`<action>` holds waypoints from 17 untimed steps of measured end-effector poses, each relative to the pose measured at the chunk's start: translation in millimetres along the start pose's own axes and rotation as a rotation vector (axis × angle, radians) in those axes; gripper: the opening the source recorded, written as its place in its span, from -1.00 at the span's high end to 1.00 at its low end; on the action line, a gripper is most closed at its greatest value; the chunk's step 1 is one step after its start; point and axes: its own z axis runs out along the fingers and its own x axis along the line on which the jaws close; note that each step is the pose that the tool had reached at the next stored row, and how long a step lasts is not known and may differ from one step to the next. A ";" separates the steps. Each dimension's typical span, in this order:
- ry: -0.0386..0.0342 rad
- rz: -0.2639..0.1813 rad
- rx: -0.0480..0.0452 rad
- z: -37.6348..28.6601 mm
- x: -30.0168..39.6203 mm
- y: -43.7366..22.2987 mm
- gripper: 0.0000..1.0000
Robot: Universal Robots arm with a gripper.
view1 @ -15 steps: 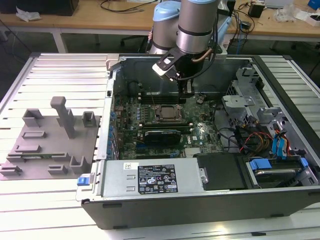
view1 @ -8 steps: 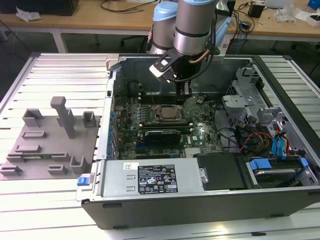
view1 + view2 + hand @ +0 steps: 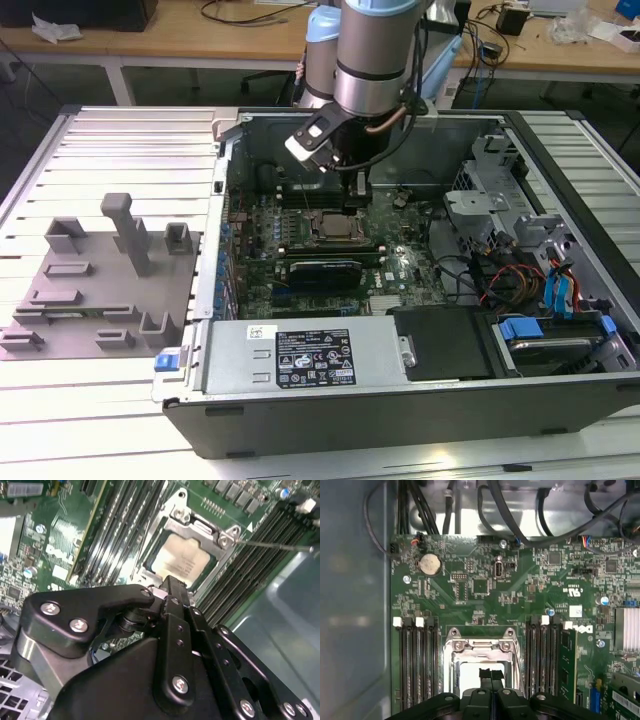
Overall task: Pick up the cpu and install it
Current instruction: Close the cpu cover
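The cpu, a pale silver square, lies flat inside the metal socket frame on the green motherboard. It also shows under the arm in the exterior view as the cpu, and as the cpu in the first wrist view. My gripper hangs just above the chip's edge, its two black fingertips pressed together with nothing between them. The second wrist view looks along the gripper from behind, with the linkage covering part of the socket. A thin metal lever sticks out beside the frame.
Memory slots flank the socket on both sides. Black cables run along the case wall. A grey fixture plate with upright posts lies on the exterior view's left. A labelled silver box and drive bays fill the case front and right.
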 end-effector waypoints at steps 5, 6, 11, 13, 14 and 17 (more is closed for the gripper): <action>-0.0001 -0.005 0.0000 0.0 0.0 -0.1 0.79; -0.0002 -0.023 -0.0004 0.0 0.0 -0.1 0.79; -0.0006 -0.132 -0.0025 0.1 0.0 -0.1 0.79; -0.0009 -0.177 -0.0033 0.1 0.0 -0.1 0.79; -0.0010 -0.204 -0.0039 0.2 0.0 -0.1 0.79; -0.0012 -0.266 -0.0051 0.3 0.0 -0.1 0.79</action>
